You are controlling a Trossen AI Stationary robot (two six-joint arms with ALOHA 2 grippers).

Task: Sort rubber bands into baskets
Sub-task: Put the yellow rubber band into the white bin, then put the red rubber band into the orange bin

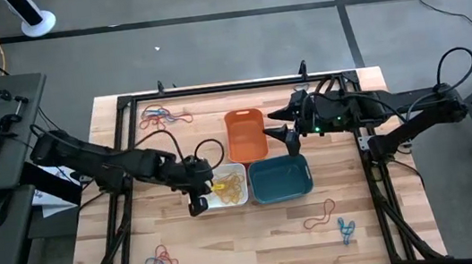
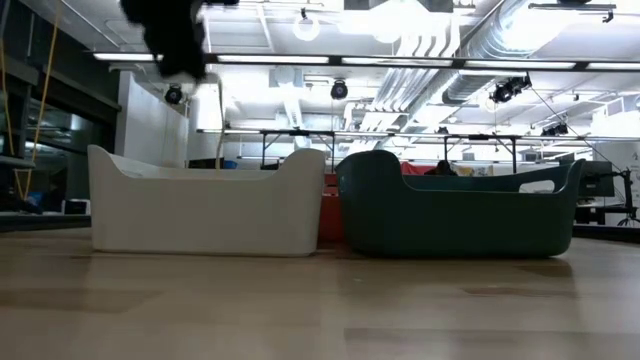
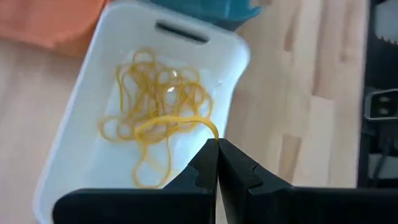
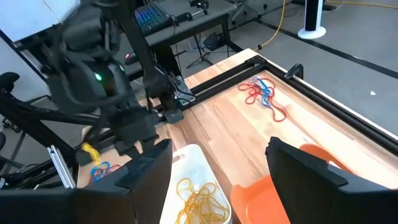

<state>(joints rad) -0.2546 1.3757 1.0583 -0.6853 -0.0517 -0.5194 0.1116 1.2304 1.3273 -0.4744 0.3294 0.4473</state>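
My left gripper (image 3: 217, 163) hangs over the near edge of the white basket (image 3: 74, 124), jaws pressed together on a yellow band (image 3: 177, 121) that trails from the tips straight down into the yellow pile (image 1: 229, 185) inside. So the drop lies directly beneath me; I judge I need only part the jaws. The left wrist view shows that pinch plainly, while the high view shows my gripper over the basket's edge. My right gripper (image 1: 289, 134) waits by the orange basket (image 1: 245, 133), jaws spread, behind the teal basket (image 1: 280, 179). Loose bands (image 1: 165, 116) lie near the bench's (image 1: 231, 241) corners.
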